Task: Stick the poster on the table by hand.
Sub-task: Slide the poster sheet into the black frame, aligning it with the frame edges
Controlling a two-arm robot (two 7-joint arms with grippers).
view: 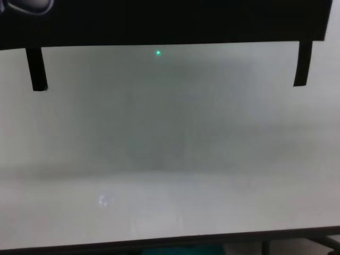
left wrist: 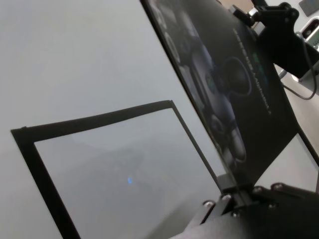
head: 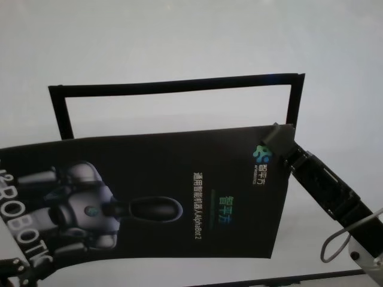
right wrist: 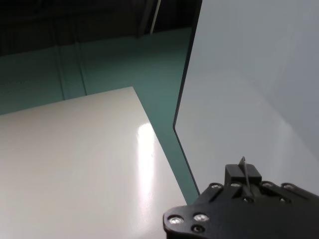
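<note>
The poster (head: pixel 167 179) is a large black sheet with a grey-white robot image and white lettering. It hangs above the white table (head: pixel 179 36), stretched between both grippers. My right gripper (head: pixel 277 135) is shut on its far right corner. My left gripper (head: pixel 13 266) is shut on its near left corner at the view's bottom edge. In the left wrist view the poster (left wrist: pixel 234 99) runs away at a slant from my left gripper (left wrist: pixel 233 191) towards the right gripper (left wrist: pixel 251 12). In the right wrist view my right gripper (right wrist: pixel 243 175) pinches a thin sheet edge. In the chest view the poster (view: pixel 159 21) spans the top.
A frame of narrow black strips (head: pixel 173 85) lies on the table beneath and beyond the poster, with side strips at left (head: pixel 60 113) and right (head: pixel 293 101). The table's near edge (view: pixel 159 243) shows in the chest view. Off the right side are green floor (right wrist: pixel 149 64) and another white surface (right wrist: pixel 75 159).
</note>
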